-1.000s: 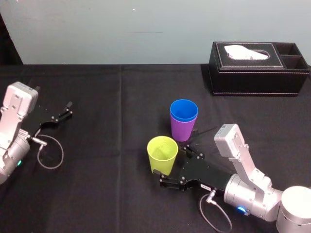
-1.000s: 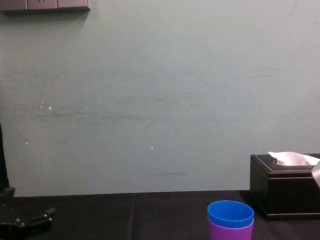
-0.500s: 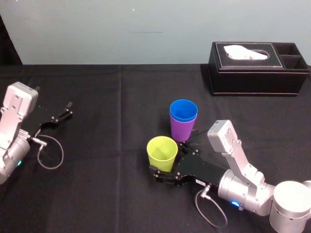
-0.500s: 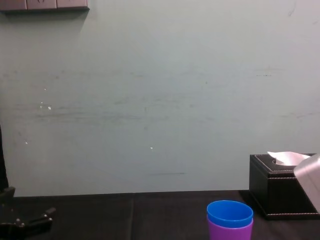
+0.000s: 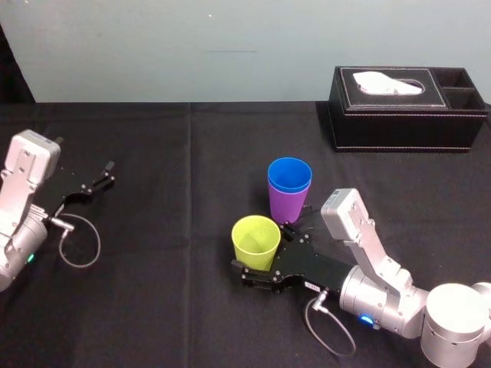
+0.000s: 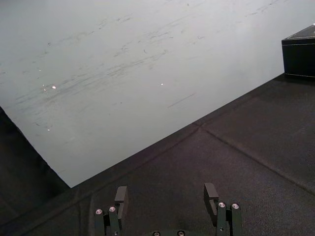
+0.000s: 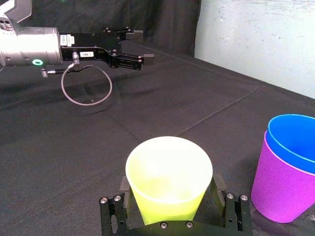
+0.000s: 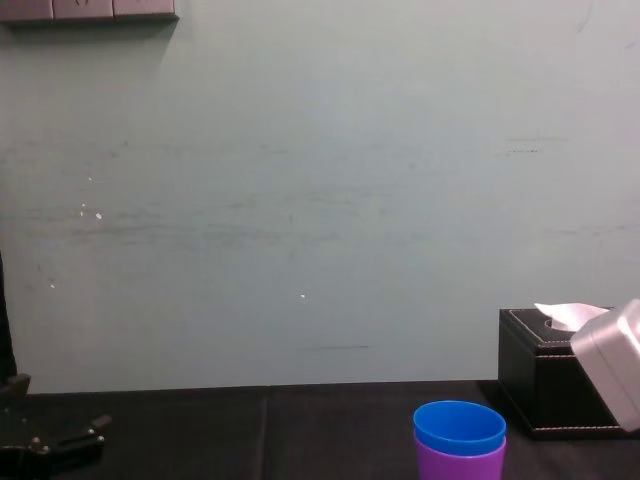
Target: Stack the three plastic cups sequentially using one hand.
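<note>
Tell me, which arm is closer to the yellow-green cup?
The right. The right end effector straddles the cup, a finger each side; the left end effector rests far off to its left.

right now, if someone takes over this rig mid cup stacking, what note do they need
Right end effector: open, low over the table, jaws on either side of the yellow-green cup but not closed on it.
Left end effector: open, parked at the table's left side, holding nothing.
Done: the blue cup sits nested in the purple cup, upright mid-table.
Left: close on the yellow-green cup, which stands upright on its own, lift it, and set it into the blue cup just beyond it to the right.
</note>
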You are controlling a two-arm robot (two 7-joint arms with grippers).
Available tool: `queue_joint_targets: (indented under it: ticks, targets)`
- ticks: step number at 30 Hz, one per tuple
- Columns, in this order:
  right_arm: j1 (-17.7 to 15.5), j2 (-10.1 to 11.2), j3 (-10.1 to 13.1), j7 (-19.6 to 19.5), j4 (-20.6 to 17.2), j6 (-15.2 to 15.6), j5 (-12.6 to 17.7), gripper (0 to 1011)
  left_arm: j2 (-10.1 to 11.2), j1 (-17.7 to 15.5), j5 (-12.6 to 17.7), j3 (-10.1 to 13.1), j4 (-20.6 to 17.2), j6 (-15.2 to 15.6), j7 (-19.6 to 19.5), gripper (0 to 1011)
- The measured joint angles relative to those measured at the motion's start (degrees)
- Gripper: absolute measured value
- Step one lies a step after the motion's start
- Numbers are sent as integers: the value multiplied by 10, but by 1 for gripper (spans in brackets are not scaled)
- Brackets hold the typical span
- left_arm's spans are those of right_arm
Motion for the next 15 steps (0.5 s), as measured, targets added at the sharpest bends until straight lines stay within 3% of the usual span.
queue_joint_targets:
  ticks: [6, 15]
  targets:
    - [0, 0, 1, 0, 0, 0, 1, 993, 0, 0, 0, 0, 0, 0, 0, 1011]
    - [-1, 0, 1, 0, 0, 0, 3, 772, 0, 0, 0, 0, 0, 0, 0, 1011]
